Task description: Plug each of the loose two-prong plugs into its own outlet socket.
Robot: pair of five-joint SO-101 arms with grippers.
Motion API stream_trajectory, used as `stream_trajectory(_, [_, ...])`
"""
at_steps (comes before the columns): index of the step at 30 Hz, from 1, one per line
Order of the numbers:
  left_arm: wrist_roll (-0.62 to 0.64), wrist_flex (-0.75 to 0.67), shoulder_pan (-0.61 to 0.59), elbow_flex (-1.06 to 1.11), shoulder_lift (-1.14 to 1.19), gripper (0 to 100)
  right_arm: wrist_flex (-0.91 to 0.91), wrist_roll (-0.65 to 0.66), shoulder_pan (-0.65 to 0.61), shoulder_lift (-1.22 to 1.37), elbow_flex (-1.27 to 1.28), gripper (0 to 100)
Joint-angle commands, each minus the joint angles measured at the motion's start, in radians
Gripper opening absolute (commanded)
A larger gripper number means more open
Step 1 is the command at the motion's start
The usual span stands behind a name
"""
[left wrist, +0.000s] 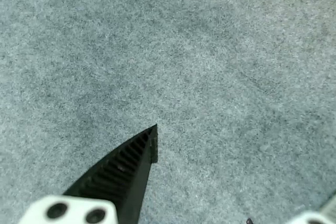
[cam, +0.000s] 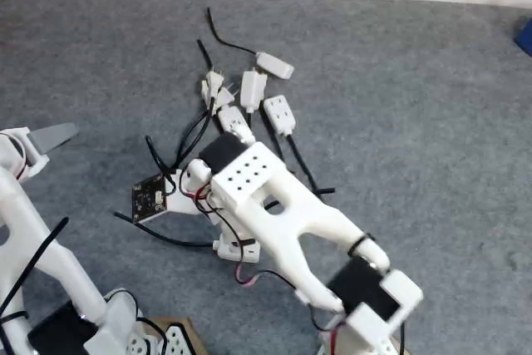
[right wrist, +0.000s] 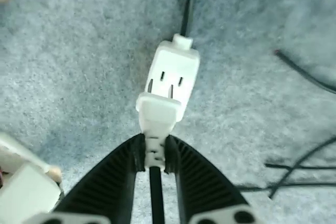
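high view, biggest first, the first speaker asks: what carries it all?

second: the grey carpeted table (cam: 432, 122), running out on every side of the outlet socket (right wrist: 176, 69). next in size, the right arm (cam: 283, 214) lies stretched across the carpet toward that socket, probably so a push can run straight along its reach.

first: and the other arm?

second: the left arm (cam: 33, 230) stands well apart from the socket, likely parked clear of the work. the left gripper (cam: 40, 143) looks spread: one ribbed finger (left wrist: 131, 171) hangs over bare carpet with nothing pressed against it.

first: then the smaller things.

second: a loose cluster (cam: 253, 85) of white plugs and sockets lies near the socket, with black cords (right wrist: 304, 74) trailing beside it. the socket itself rests on the carpet with its slots showing, its own cord leading off on the side far from the right gripper (right wrist: 154, 148).

first: and that claw?

second: pinching the plug (right wrist: 157, 111) by its cord end, the cord running back between the fingers (right wrist: 110, 182). that grip leaves the prongs (right wrist: 170, 90) bare and leading. they overlap the socket's slotted face at its near edge; whether they are inside the slots cannot be told. the second judges the plug lined up but not yet seated.
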Motion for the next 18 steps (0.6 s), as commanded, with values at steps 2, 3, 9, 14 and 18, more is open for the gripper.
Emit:
stream_trajectory(2, [-0.009, -0.008, 0.002, -0.008, -0.005, 51, 0.012, 0.012, -0.005, 0.054, -0.05, 0.8])
stream_trajectory(3, [-0.009, -0.008, 0.002, -0.008, -0.005, 51, 0.012, 0.012, -0.01, 0.062, -0.065, 0.8])
stream_trajectory(9, [-0.009, -0.009, 0.002, -0.008, -0.005, 51, 0.053, 0.012, -0.012, 0.07, -0.157, 0.8])
stream_trajectory(14, [-0.009, -0.008, -0.001, -0.008, -0.005, 51, 0.074, 0.006, 0.002, 0.087, -0.171, 0.8])
stream_trajectory(18, [-0.048, -0.003, 0.004, -0.013, -0.005, 51, 0.008, -0.118, 0.03, 0.077, -0.196, 0.8])
